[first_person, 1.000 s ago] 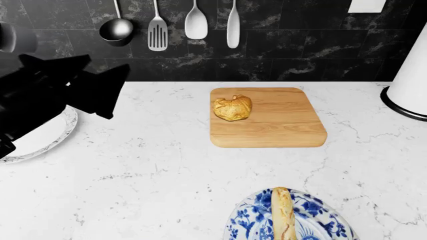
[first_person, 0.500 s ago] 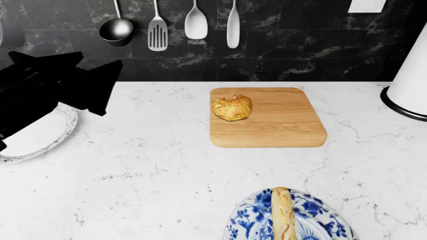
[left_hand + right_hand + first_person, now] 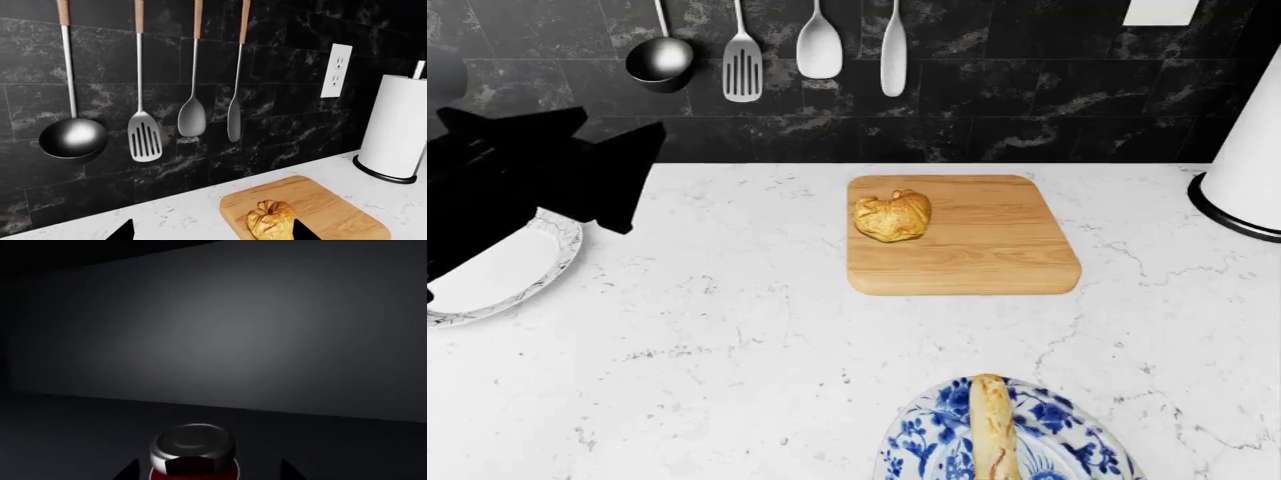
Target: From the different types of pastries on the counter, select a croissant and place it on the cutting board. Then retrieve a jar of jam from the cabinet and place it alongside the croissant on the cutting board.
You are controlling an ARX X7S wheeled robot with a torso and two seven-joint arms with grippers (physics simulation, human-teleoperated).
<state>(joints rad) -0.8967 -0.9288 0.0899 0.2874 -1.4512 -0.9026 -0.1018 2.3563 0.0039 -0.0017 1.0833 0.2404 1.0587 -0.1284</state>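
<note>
The golden-brown croissant [image 3: 892,216] lies on the left part of the light-wood cutting board [image 3: 988,250] on the white marble counter [image 3: 734,330]. My left gripper [image 3: 641,178] is open and empty, raised to the left of the board. In the left wrist view the croissant [image 3: 270,223] and board [image 3: 327,205] lie ahead, near one of the fingertips [image 3: 304,233]. My right gripper [image 3: 208,475] is open inside a dark cabinet. The jar of jam [image 3: 193,452], red with a grey-looking lid, stands between its spread fingers with gaps on both sides. The right gripper is out of the head view.
A long pale loaf [image 3: 993,430] lies on a blue patterned plate [image 3: 1068,440] at the front. An empty white plate [image 3: 501,275] sits under my left arm. A paper towel roll [image 3: 1254,150] stands at the right. Utensils [image 3: 742,60] hang on the black tiled wall.
My left gripper has drawn back slightly to the left, away from the cutting board. The croissant and the plates have not moved.
</note>
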